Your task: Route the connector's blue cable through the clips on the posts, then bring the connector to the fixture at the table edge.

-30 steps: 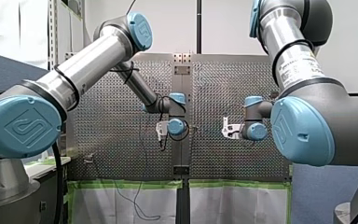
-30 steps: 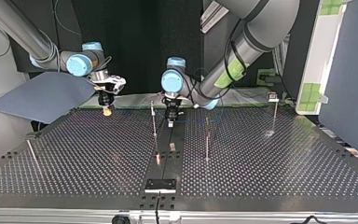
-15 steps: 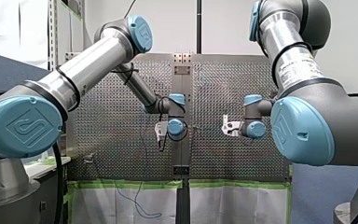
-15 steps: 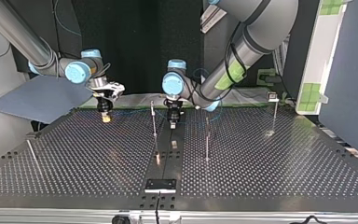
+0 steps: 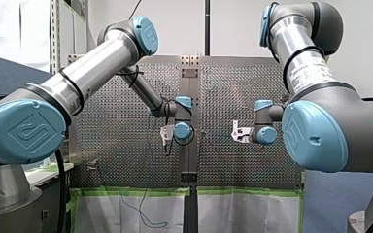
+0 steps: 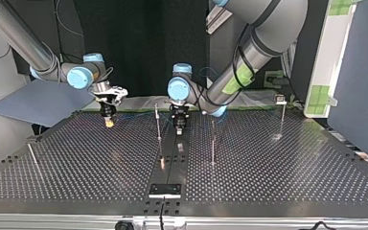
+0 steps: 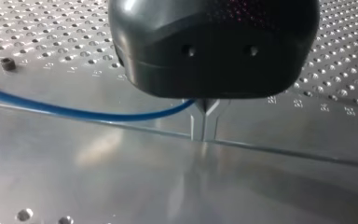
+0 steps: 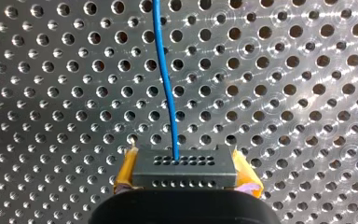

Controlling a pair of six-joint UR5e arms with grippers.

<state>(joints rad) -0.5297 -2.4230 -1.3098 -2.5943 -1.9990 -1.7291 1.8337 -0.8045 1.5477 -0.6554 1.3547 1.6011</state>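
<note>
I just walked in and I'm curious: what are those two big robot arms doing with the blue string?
They are handling a blue cable. My right gripper holds the dark connector on the cable's end between its yellow pads. My left gripper pinches the cable further along, low over the table. Thin posts stand nearby; I cannot tell whether the cable is hooked onto any. The connector has not reached the fixture at the table edge.
</note>
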